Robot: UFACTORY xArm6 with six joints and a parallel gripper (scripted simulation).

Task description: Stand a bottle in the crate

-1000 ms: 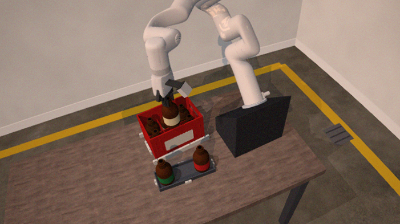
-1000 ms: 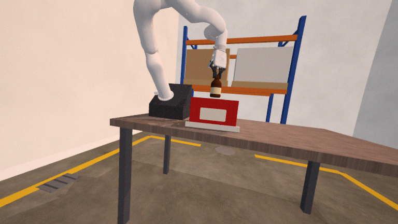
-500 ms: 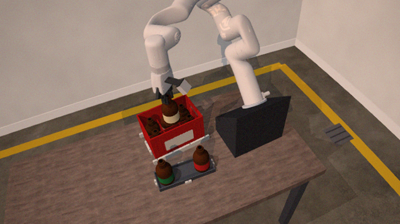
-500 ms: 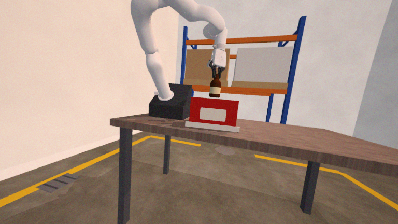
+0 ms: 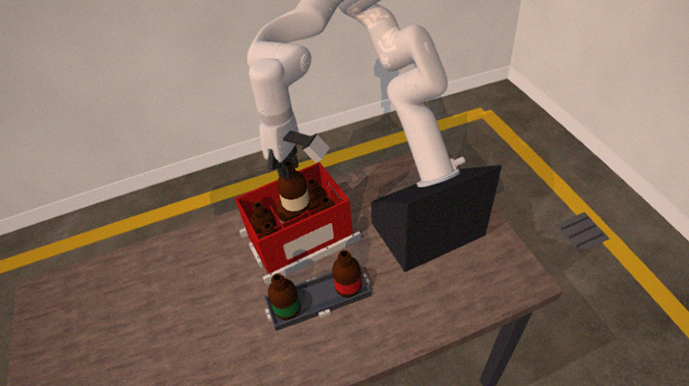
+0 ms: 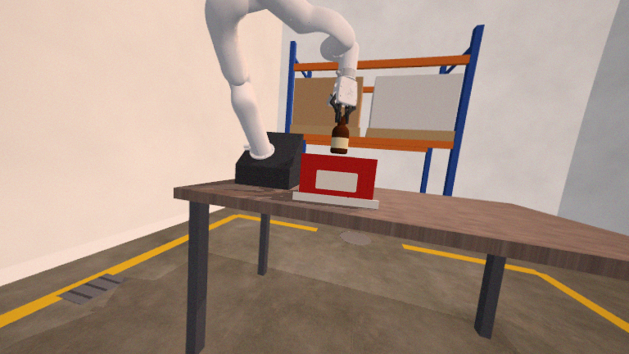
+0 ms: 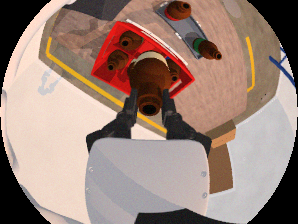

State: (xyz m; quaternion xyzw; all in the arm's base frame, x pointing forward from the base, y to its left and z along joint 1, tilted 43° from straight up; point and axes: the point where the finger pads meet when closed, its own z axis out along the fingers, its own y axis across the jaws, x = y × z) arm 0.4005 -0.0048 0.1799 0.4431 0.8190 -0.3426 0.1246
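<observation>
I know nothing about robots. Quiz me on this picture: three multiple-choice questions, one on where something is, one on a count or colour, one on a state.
1. Where is the cream-labelled bottle?
A. On the tray
B. In the air above the red crate
C. Lying on the table

2. How many bottles stand on the grey tray?
A. Two
B. Three
C. None

3. How do the gripper jaws stand?
A. Wide open
B. Shut on nothing
C. Shut on the bottle's neck

Answers:
1 B: its base hangs above the crate's rim.
2 A: one green-labelled, one red-labelled.
3 C: the wrist view shows the neck between them.
</observation>
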